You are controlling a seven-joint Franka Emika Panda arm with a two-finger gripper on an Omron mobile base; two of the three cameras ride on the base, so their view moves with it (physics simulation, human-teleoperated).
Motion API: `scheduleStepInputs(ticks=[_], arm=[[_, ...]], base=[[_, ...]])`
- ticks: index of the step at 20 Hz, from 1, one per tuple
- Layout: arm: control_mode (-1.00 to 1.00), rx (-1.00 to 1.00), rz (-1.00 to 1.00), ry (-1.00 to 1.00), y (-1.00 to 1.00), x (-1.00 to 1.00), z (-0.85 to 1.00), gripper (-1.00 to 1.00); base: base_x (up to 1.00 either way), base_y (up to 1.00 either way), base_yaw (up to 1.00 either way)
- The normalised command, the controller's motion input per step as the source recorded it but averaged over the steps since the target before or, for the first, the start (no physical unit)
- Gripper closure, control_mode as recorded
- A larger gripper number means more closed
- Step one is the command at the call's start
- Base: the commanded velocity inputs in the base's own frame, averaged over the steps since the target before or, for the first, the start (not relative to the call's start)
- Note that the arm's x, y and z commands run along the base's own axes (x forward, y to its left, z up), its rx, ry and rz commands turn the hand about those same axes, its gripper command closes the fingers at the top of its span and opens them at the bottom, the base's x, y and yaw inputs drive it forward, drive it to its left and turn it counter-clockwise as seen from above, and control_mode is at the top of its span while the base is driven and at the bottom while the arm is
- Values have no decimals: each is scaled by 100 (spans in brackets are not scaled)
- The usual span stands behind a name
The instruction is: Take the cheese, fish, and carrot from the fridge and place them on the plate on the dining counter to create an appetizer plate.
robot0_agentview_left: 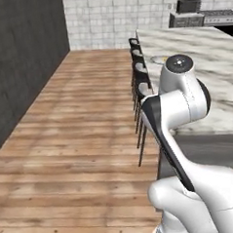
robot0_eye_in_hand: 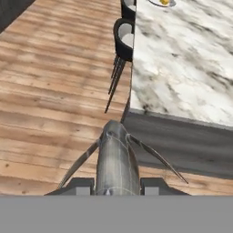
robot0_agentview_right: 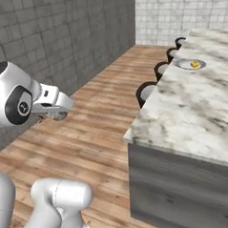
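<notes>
Right up close, the gripper [robot0_eye_in_hand: 116,189] is squeezed shut on one fish [robot0_eye_in_hand: 116,161], held over the wood floor. One plate [robot0_agentview_right: 190,64] sits far down the dining counter [robot0_agentview_right: 192,106] with one cheese [robot0_agentview_right: 194,63] on it. I think it should roll closer, hold steady, then lower gently.

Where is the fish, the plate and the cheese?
fish [robot0_eye_in_hand: 116,159]: hand view, middle of its grey body between the gripper tips.
plate [robot0_agentview_right: 183,63]: right base view, its near left rim.
cheese [robot0_agentview_right: 195,63]: right base view, the yellow wedge itself.
</notes>
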Motion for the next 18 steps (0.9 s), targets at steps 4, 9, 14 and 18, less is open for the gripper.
scheduleStepInputs(ticks=[4,9,14,18], arm=[[100,0,0,0,0,0,0,100],[100,0,0,0,0,0,0,100],[100,0,0,0,0,0,0,100],[100,0,0,0,0,0,0,100]], base=[[46,82,-52],[48,83,-51],[57,87,-50],[68,88,-50]])
